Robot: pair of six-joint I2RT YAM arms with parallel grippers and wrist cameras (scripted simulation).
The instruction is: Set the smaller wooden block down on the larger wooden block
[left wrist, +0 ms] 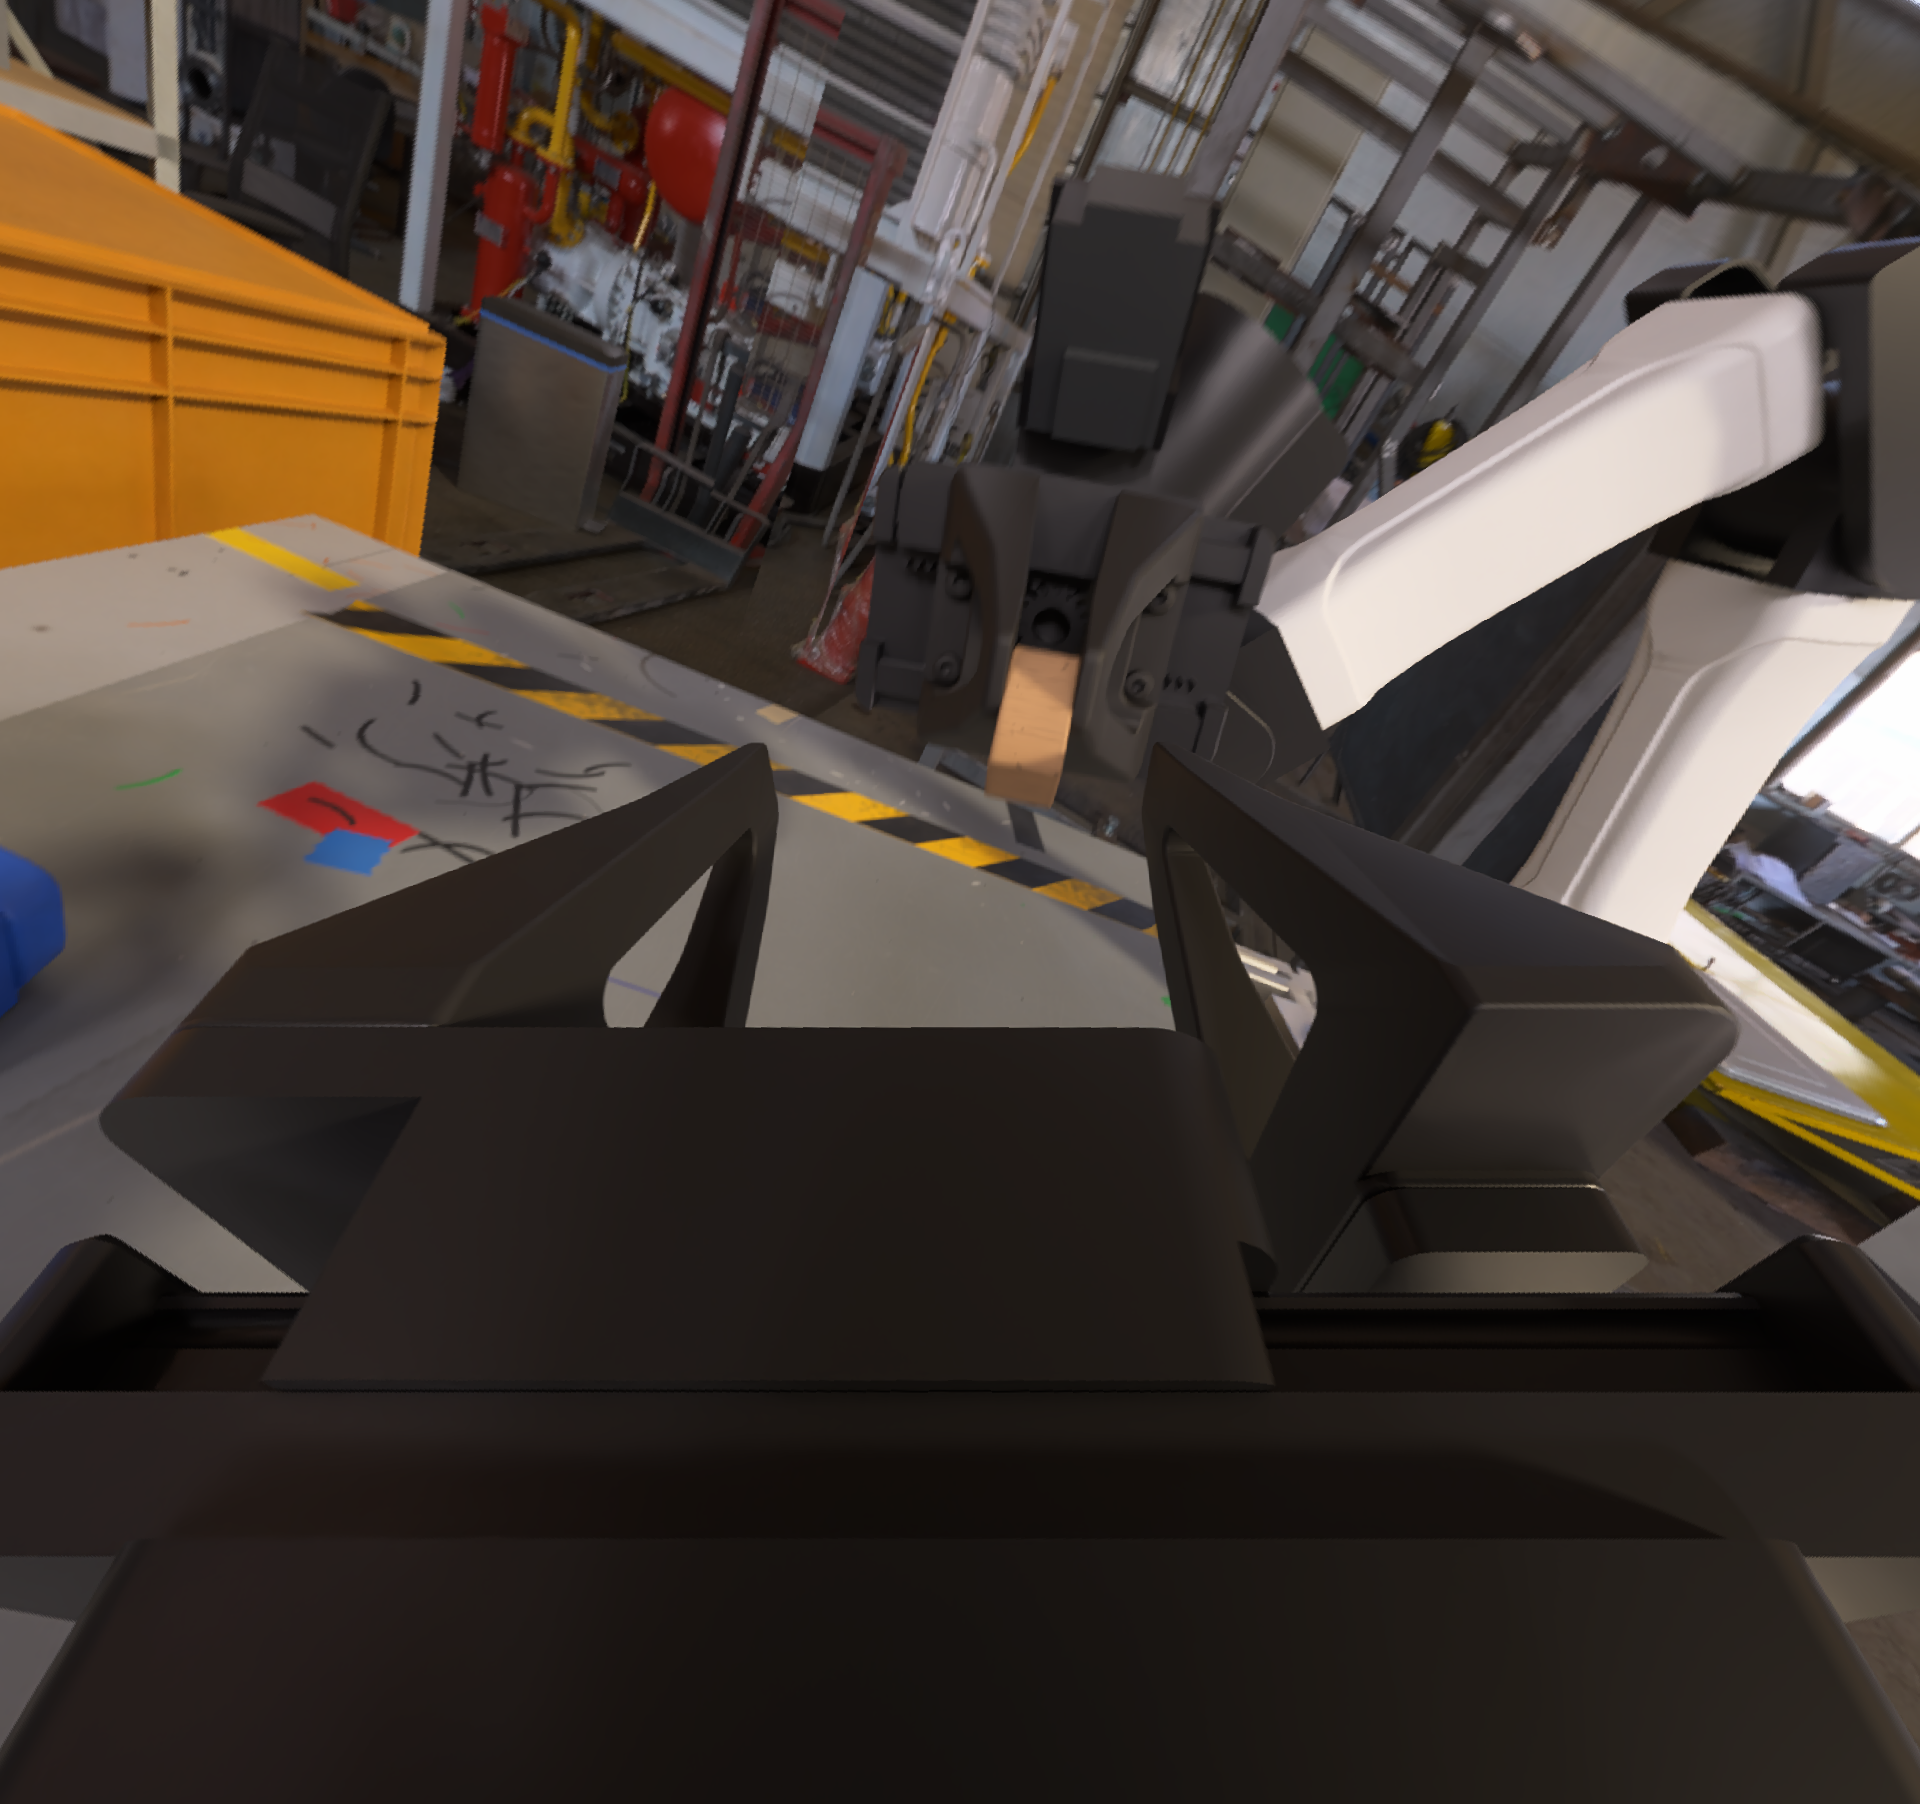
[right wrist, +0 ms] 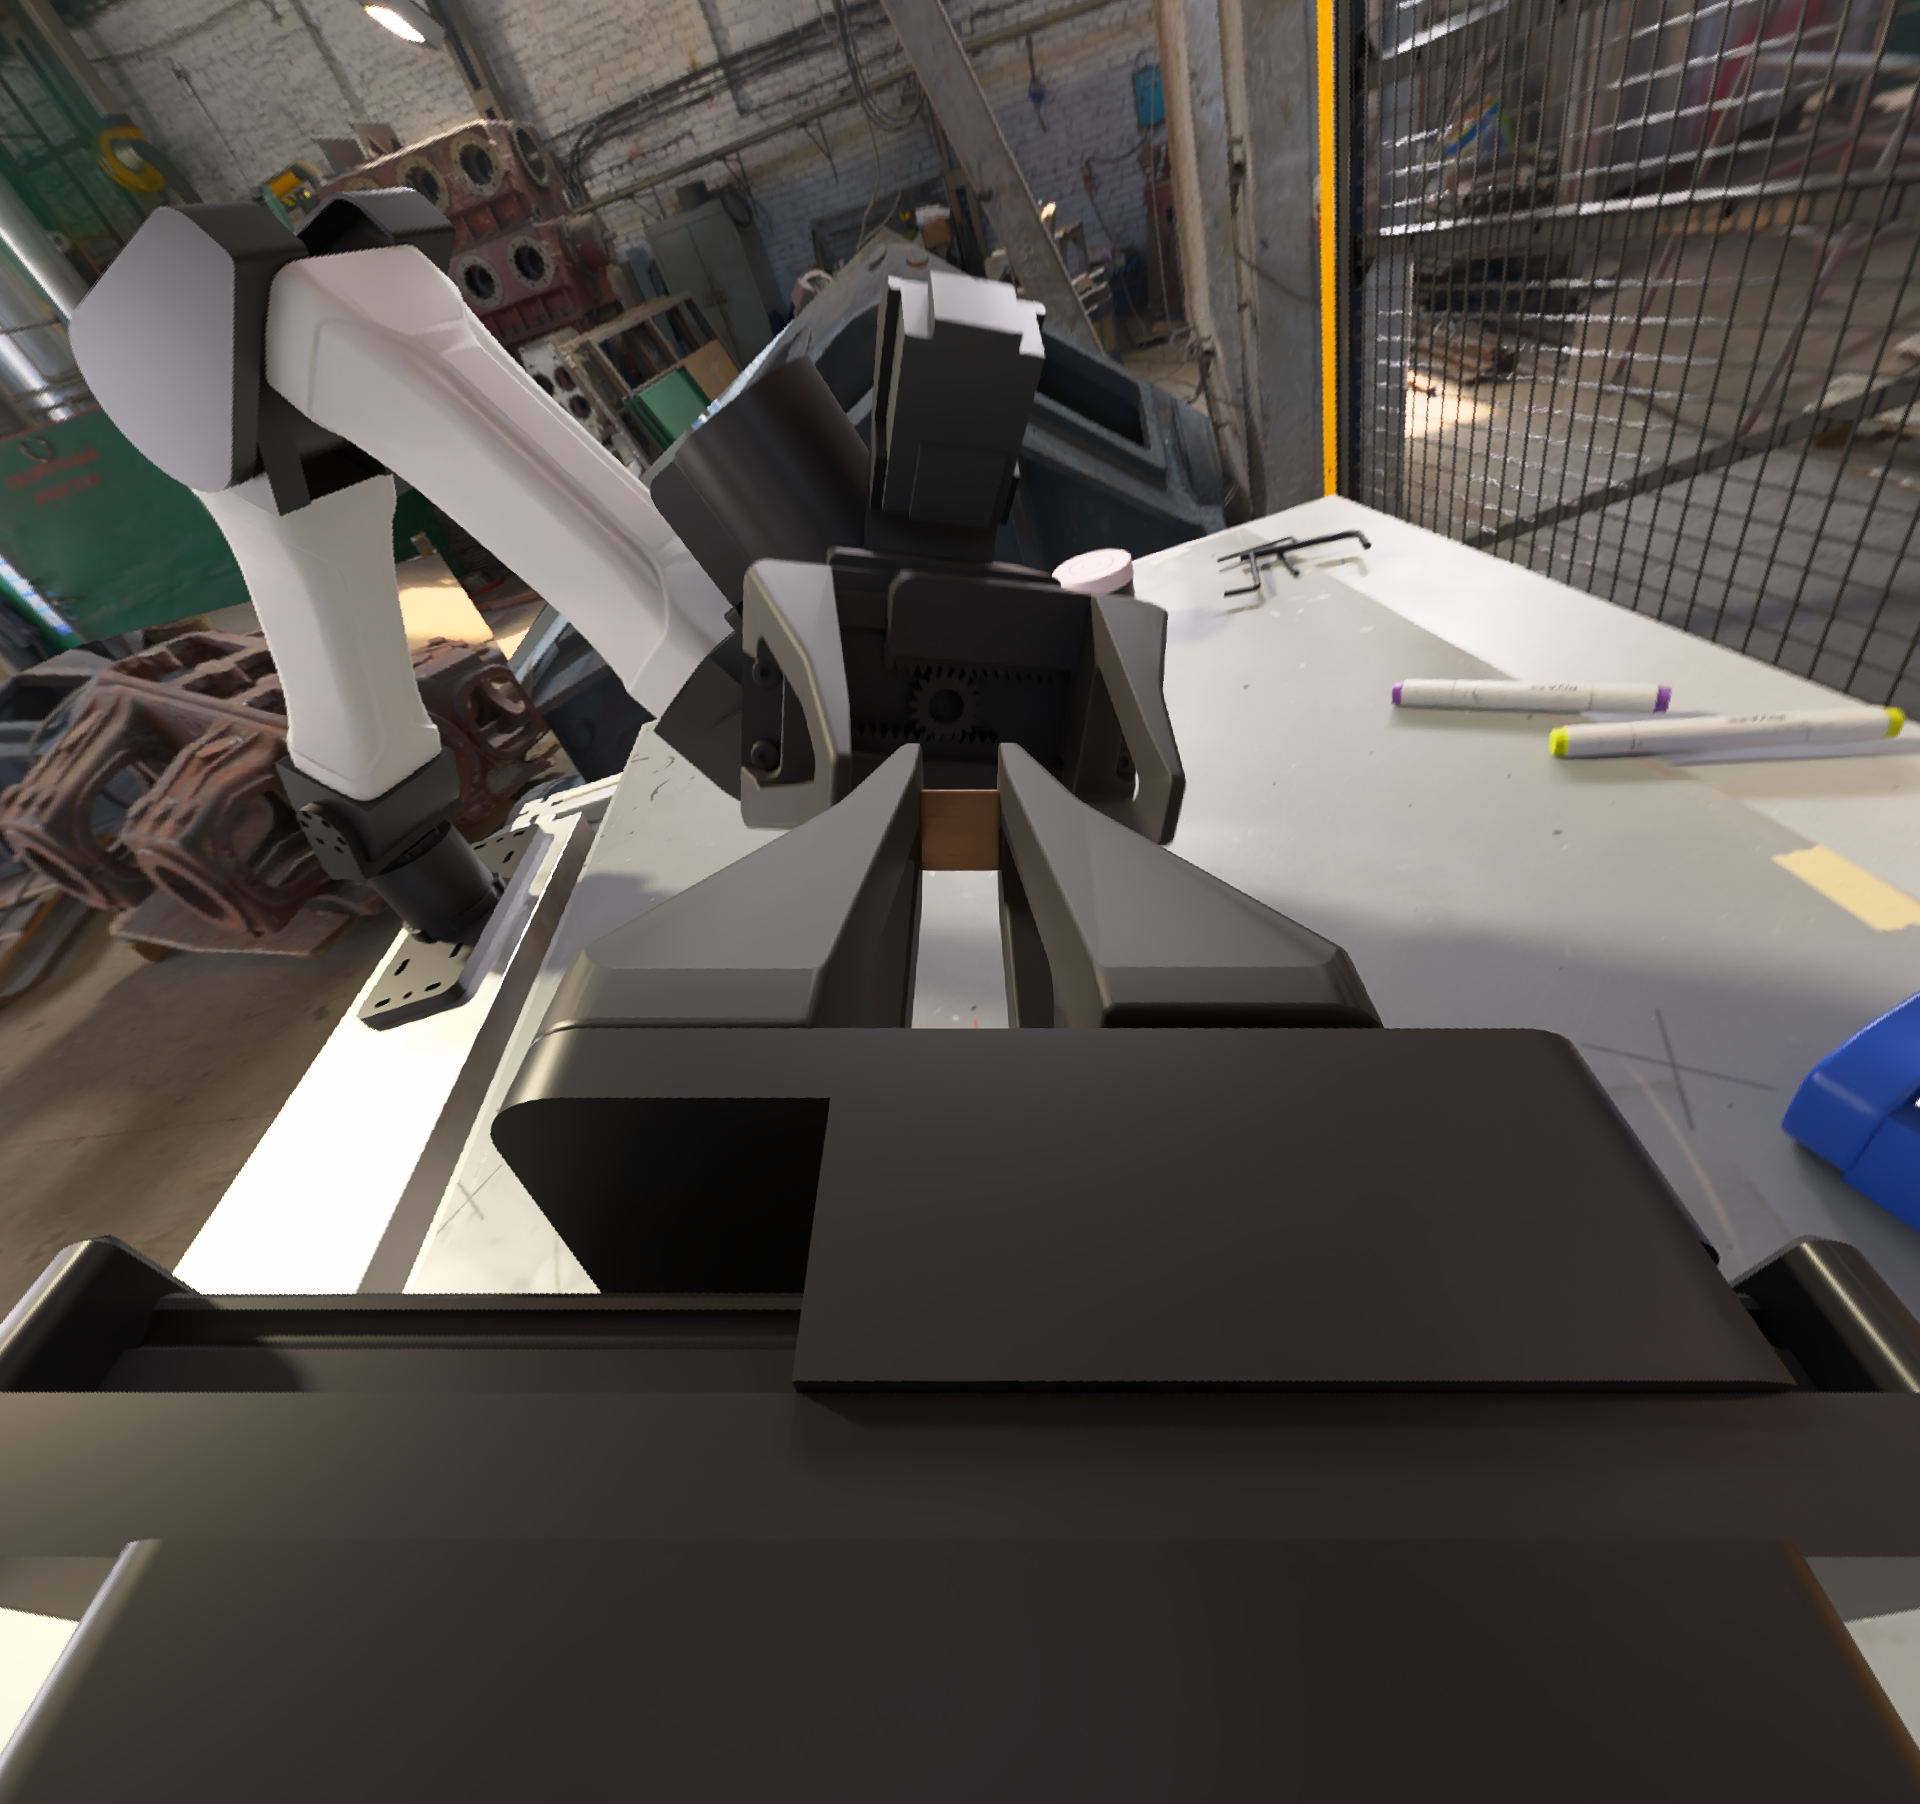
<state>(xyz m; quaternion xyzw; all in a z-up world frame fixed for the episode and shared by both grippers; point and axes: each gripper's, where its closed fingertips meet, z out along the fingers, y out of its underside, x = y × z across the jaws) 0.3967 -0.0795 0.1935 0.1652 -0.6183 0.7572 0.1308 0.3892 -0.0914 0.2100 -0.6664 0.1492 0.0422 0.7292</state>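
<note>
My right gripper (right wrist: 959, 772) is shut on a light wooden block (right wrist: 959, 827), which sits pinched between its two fingertips above the grey table (right wrist: 1351, 902). In the left wrist view the same block (left wrist: 1029, 731) hangs down from the right gripper (left wrist: 1039, 674), just beyond my left fingers. My left gripper (left wrist: 958, 767) is open and empty and faces the right one at close range. It also shows in the right wrist view (right wrist: 961, 715), with its jaws wide apart. No second wooden block is in either view.
A blue object (left wrist: 21, 923) lies at the left; it also shows in the right wrist view (right wrist: 1860, 1110). Two markers (right wrist: 1621, 715), black hex keys (right wrist: 1288, 554) and a pink disc (right wrist: 1093, 572) lie on the table. Yellow-black tape (left wrist: 644, 715) marks the table edge. An orange crate (left wrist: 187, 383) stands beyond.
</note>
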